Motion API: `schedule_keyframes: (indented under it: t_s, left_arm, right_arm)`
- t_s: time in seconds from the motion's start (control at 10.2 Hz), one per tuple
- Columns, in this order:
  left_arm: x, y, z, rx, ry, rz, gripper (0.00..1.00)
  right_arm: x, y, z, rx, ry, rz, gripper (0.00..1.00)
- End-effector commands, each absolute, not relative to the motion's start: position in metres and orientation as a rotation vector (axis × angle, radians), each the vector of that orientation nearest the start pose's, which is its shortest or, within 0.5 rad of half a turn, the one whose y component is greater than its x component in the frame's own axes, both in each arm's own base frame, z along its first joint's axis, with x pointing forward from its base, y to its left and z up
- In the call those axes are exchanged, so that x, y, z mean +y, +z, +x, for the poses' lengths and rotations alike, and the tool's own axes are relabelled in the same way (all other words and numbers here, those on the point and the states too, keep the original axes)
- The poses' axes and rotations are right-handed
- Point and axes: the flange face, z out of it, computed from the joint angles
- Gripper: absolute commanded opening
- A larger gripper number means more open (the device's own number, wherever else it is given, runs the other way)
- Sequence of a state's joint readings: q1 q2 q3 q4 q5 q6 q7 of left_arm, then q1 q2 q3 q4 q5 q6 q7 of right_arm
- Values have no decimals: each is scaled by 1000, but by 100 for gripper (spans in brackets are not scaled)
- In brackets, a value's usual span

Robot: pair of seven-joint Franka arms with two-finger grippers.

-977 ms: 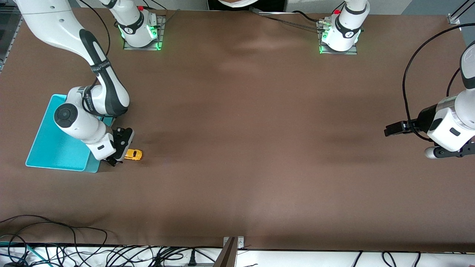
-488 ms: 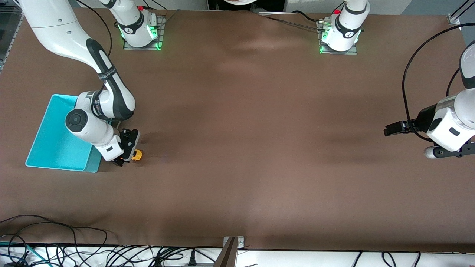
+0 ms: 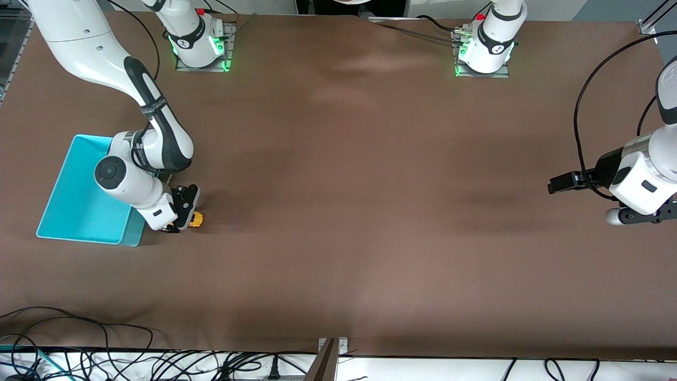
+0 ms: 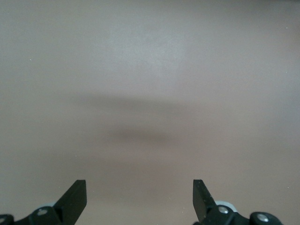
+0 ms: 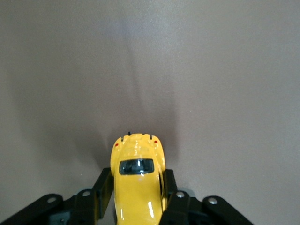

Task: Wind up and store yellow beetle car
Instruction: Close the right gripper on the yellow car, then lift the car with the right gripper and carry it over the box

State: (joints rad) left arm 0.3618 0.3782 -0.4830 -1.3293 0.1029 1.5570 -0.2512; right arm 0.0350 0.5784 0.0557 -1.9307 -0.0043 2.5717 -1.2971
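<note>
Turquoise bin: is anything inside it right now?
The visible floor of the turquoise bin is bare. The right arm covers one of its corners; the yellow beetle car sits outside on the table, clamped in the right gripper.

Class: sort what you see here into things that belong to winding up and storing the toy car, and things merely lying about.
Belonging to the job:
- small yellow beetle toy car, gripped
- right gripper, shut on it
- turquoise plastic bin, beside it

Lying about:
- left gripper, open, waiting
- black cables along the brown table edge
</note>
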Motion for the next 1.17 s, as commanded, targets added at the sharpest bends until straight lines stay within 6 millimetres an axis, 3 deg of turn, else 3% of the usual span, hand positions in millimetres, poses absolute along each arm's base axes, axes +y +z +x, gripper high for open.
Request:
schedule_keyframes:
  t_s: [0.0, 0.2, 0.68, 0.88, 1.07]
  left_arm:
    - [-16, 538, 646, -204, 200, -3204, 100]
    - [-16, 541, 645, -204, 191, -3202, 100]
    - [-17, 542, 645, -204, 191, -3202, 100]
    - [-19, 543, 644, -199, 191, -3202, 100]
    - [-19, 546, 643, -201, 181, -3200, 100]
  right_arm:
    - [58, 215, 630, -2044, -149, -2421, 24]
    - [59, 233, 628, -2041, -116, -2409, 9]
    - [51, 334, 607, -2065, 10, -2332, 9]
    - [19, 363, 596, -2124, 51, -2250, 9]
    - [-25, 378, 582, -2213, 53, -2153, 9]
